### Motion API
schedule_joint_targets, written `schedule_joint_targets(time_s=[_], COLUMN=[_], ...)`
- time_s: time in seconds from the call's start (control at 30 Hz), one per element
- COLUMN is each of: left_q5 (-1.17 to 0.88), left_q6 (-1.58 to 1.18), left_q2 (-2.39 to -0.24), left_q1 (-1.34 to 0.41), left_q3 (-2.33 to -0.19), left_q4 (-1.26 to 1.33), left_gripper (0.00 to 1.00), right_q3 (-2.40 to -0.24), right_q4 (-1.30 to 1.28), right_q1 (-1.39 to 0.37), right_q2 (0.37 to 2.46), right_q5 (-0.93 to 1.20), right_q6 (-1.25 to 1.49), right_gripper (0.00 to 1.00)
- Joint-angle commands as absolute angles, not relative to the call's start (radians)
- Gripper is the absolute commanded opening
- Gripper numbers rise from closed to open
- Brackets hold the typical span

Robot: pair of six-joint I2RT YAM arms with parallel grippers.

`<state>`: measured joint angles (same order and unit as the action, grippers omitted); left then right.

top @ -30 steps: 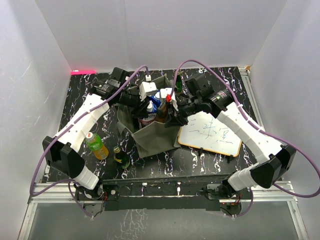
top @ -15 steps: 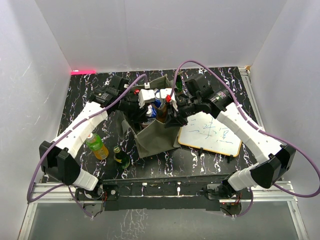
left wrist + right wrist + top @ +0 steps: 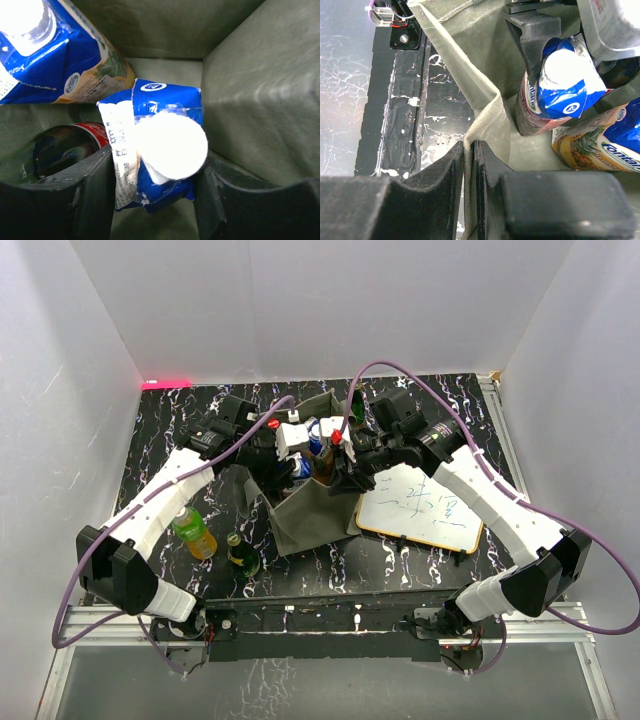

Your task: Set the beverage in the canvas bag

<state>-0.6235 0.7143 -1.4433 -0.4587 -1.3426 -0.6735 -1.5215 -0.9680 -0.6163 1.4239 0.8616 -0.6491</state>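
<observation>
The olive-grey canvas bag (image 3: 312, 515) stands open mid-table. My left gripper (image 3: 155, 195) is down inside it, opening around the beverage (image 3: 167, 147), a bottle with a white cap and a blue wrap. In the right wrist view the beverage (image 3: 562, 87) stands on the bag floor with a left finger (image 3: 535, 42) against it. My right gripper (image 3: 470, 150) is shut on the bag's wall (image 3: 487, 112) and holds it open. In the top view the left gripper (image 3: 297, 447) and the right gripper (image 3: 345, 472) are both at the bag's mouth.
A blue juice carton (image 3: 60, 55) and a dark red-labelled bottle (image 3: 65, 150) lie in the bag. Outside, a yellow-green bottle (image 3: 192, 530) and a small dark bottle (image 3: 241, 555) stand to the left. A framed whiteboard (image 3: 420, 505) lies to the right.
My left arm has reached further over the bag and carried the bottle lower inside it. The right arm has kept its hold on the bag wall.
</observation>
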Motion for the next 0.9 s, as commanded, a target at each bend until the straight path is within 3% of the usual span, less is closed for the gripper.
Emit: schedule_joint_targets(time_s=[0.0,0.87], left_q5=[-0.560,-0.643], left_q6=[0.733,0.678], left_q2=[-1.393,-1.341], left_q1=[-0.452,-0.452], left_q3=[-1.330,-1.418], left_q4=[-0.668,-0.757], left_gripper=[0.53,0.77], right_q3=[-1.522,-1.521], right_q4=[-0.968,-0.974], right_q1=[-0.623,-0.622], right_q2=[1.417,1.440], right_q5=[0.859,0.869], right_q6=[-0.651,-0.669], right_gripper=[0.18,0.24])
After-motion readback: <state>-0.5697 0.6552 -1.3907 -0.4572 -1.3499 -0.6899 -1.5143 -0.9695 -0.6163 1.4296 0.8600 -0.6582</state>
